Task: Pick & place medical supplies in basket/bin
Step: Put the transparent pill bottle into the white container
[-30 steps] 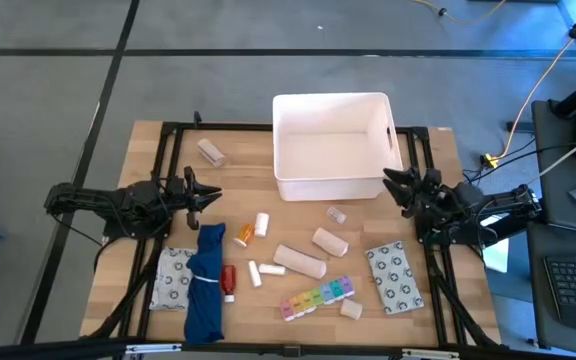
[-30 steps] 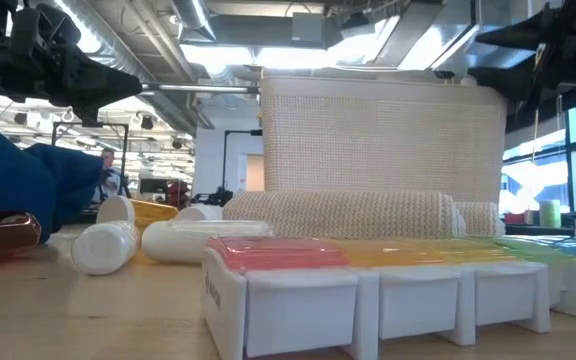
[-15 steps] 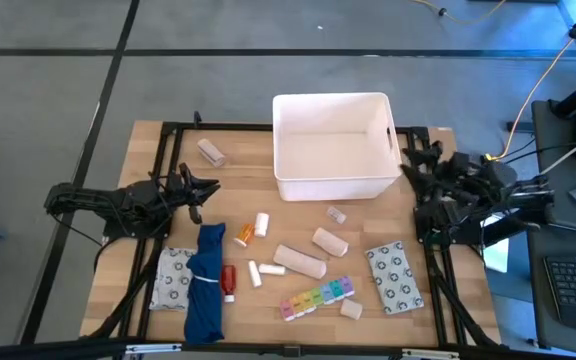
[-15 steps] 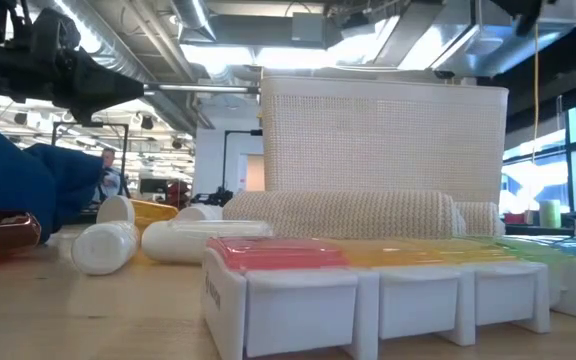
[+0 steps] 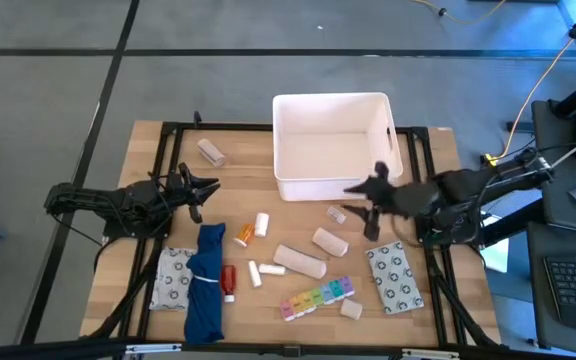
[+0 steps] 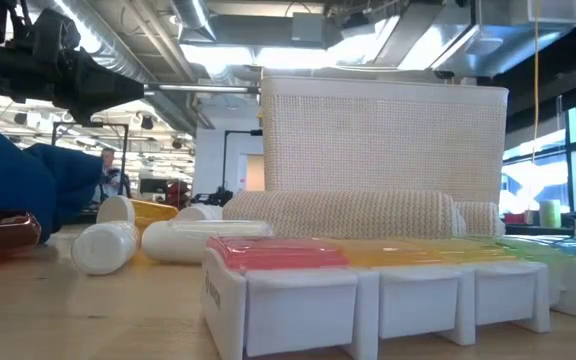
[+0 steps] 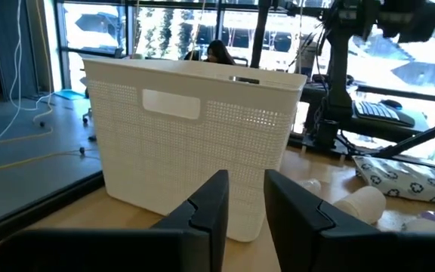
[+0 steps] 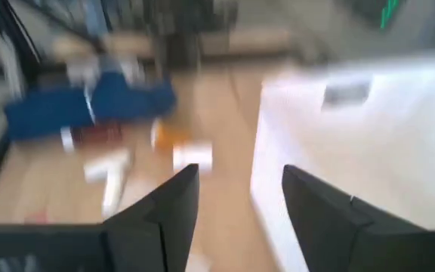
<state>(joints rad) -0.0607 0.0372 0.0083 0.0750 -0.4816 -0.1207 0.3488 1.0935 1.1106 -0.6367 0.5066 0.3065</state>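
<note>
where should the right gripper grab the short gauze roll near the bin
Probably across the middle of the short gauze roll, coming straight down. It lies on its side, angled on the table, with bare wood along both long sides. The right gripper, fingers open, is nearest.

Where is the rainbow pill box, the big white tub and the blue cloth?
rainbow pill box (image 5: pixel 317 297): high view, on its middle lids.
white tub (image 5: pixel 330 98): high view, on its far rim.
blue cloth (image 5: pixel 206 290): high view, on the middle of the bundle.

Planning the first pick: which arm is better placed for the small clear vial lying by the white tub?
Right. The right gripper, fingers open, hangs close beside the small clear vial in front of the white plastic tub; the left gripper waits at the table's left side.
</note>
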